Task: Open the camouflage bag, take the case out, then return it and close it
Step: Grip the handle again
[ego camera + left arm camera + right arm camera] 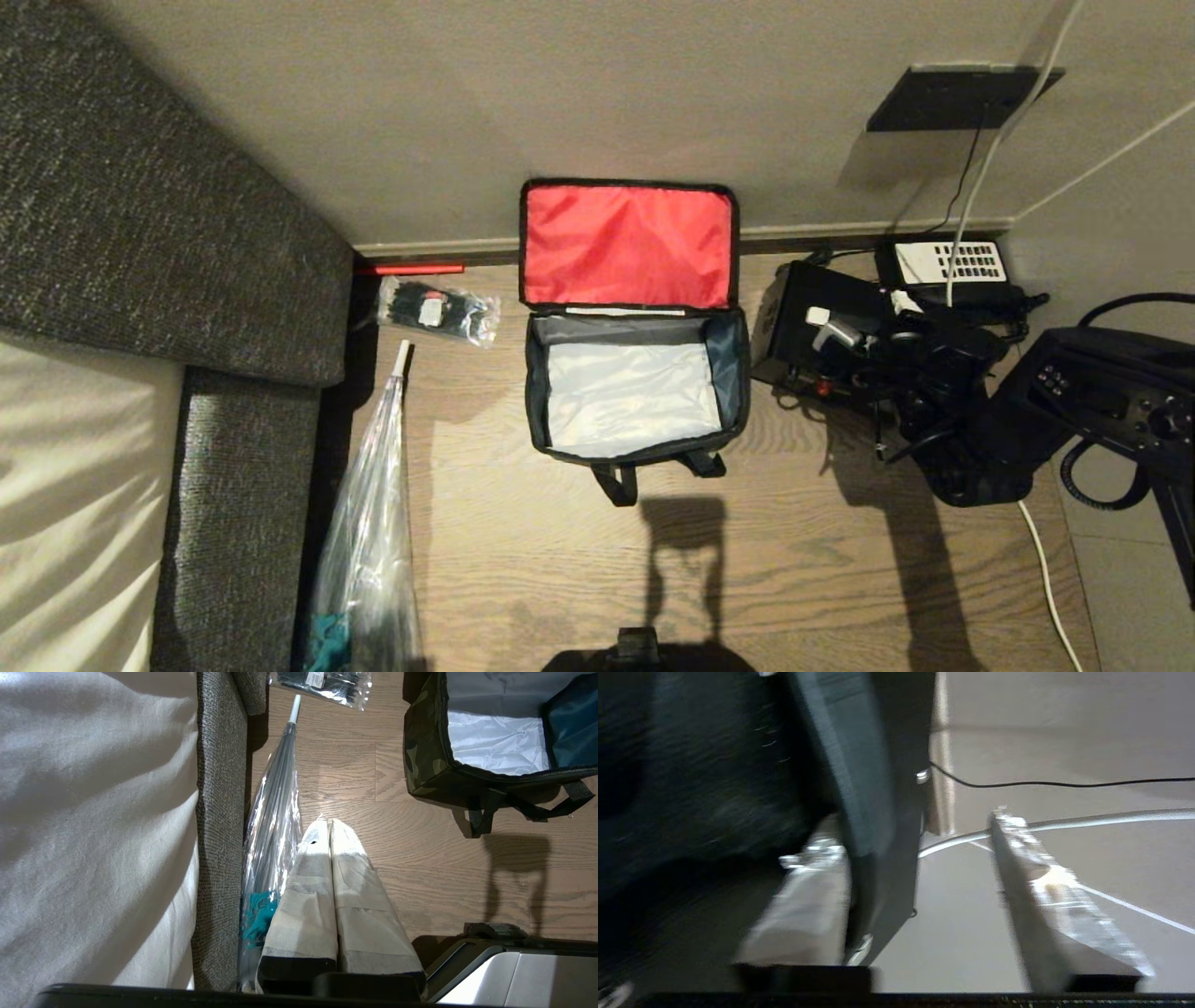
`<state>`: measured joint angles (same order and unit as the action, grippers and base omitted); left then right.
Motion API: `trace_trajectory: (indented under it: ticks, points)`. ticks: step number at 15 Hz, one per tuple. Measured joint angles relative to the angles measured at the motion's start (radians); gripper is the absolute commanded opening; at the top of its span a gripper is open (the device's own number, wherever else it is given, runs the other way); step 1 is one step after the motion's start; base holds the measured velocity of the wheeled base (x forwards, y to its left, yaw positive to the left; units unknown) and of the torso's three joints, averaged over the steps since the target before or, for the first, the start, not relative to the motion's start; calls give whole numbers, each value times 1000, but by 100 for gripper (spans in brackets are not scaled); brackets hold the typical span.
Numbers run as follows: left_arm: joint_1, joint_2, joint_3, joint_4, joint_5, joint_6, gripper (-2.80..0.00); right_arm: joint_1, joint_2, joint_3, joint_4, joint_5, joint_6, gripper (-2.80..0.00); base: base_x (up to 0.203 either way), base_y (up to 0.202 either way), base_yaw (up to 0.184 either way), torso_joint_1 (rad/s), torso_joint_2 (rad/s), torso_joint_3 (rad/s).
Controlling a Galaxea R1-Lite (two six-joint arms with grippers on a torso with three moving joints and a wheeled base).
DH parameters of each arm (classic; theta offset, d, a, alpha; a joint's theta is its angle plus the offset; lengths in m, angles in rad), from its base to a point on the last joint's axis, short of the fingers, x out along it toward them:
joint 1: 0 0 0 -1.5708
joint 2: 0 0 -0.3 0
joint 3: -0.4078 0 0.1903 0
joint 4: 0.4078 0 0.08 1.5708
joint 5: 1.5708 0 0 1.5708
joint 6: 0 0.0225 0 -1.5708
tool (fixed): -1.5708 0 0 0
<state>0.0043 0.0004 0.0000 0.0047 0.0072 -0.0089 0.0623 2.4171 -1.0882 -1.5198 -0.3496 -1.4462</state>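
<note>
**bag open and emptied, case on floor beside it, right gripper at the handle**

the soft camouflage bag (pixel 635 392) with black straps sat on the wood floor against the wall, red-lined lid flipped back, grey inside bare. the rigid black rectangular case (pixel 812 327) stood on the floor just right of the bag, next to a black telephone with white keypad (pixel 952 266). the right gripper (pixel 920 858) was at the case, its taped fingers (pixel 808 896) spread apart with the case's dark handle between them; blurred, so could not tell whether the handle was pinched or loose. the left gripper (pixel 327 828) hung clenched and empty above the floor beside a folded clear plastic umbrella (pixel 275 812) and a grey fabric sofa (pixel 219 812).
</note>
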Motion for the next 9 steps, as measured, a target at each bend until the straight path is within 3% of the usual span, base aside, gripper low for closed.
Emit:
trace_trajectory:
  ticks: [9]
  points:
    - [0,0,0,0,0,0,-280,16,20,-24,2,-18,43,-280,0,0,0,0,0,0]
